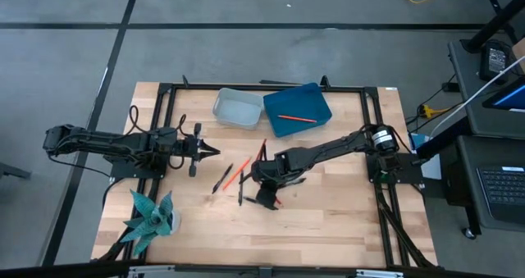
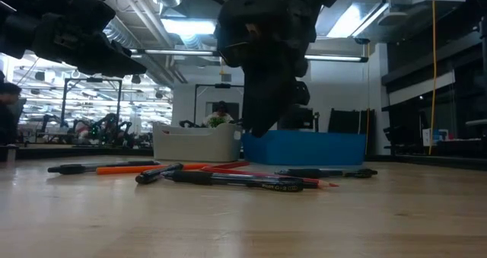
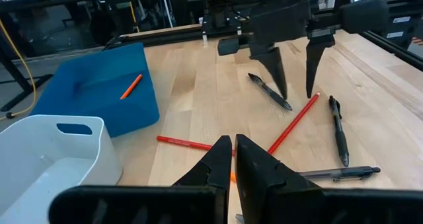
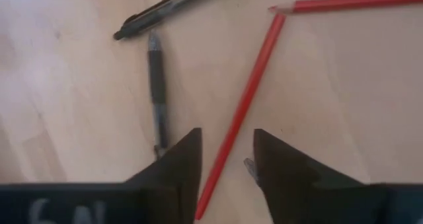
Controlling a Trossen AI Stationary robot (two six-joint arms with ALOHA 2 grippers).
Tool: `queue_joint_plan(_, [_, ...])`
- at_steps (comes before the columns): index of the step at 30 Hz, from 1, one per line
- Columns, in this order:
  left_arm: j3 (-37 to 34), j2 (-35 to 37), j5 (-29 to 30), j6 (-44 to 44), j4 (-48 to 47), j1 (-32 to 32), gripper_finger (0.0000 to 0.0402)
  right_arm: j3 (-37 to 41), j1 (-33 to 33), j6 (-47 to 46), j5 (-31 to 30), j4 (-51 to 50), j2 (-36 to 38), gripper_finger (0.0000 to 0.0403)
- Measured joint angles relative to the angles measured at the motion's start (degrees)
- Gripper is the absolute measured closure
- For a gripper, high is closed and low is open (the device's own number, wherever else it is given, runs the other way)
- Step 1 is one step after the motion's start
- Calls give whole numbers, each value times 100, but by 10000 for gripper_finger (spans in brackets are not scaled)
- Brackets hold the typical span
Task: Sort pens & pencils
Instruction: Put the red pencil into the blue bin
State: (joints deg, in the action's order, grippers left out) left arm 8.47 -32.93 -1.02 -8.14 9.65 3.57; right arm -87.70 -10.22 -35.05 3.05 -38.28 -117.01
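Several black pens (image 3: 338, 128) (image 4: 156, 92) and red pencils (image 3: 294, 121) lie flat and scattered on the wooden table's middle. One orange pencil (image 3: 131, 86) lies inside the blue bin (image 1: 297, 110). My right gripper (image 4: 225, 151) is open and points steeply down just above the table. Its fingertips stand on either side of a red pencil (image 4: 244, 105) without touching it, and a black pen lies just outside one finger. My left gripper (image 3: 232, 151) is shut on nothing, held above the table's left part (image 1: 209, 151).
A white bin (image 1: 238, 108) stands beside the blue bin at the table's far edge. A teal paper plant (image 1: 152, 216) sits at the near left corner. Bare wood lies along the near edge and to the right.
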Motion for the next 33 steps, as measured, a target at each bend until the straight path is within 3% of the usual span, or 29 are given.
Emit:
queue_joint_plan(7, [0,0,0,0,-2,0,388,1,26,-45,-2,49,-90,206])
queue_joint_plan(23, [0,0,2,7,-2,0,388,-16,26,-96,210,122,-693,238])
queue_joint_plan(33, [2,0,2,10,-3,0,388,-28,18,-216,-48,-141,-747,238])
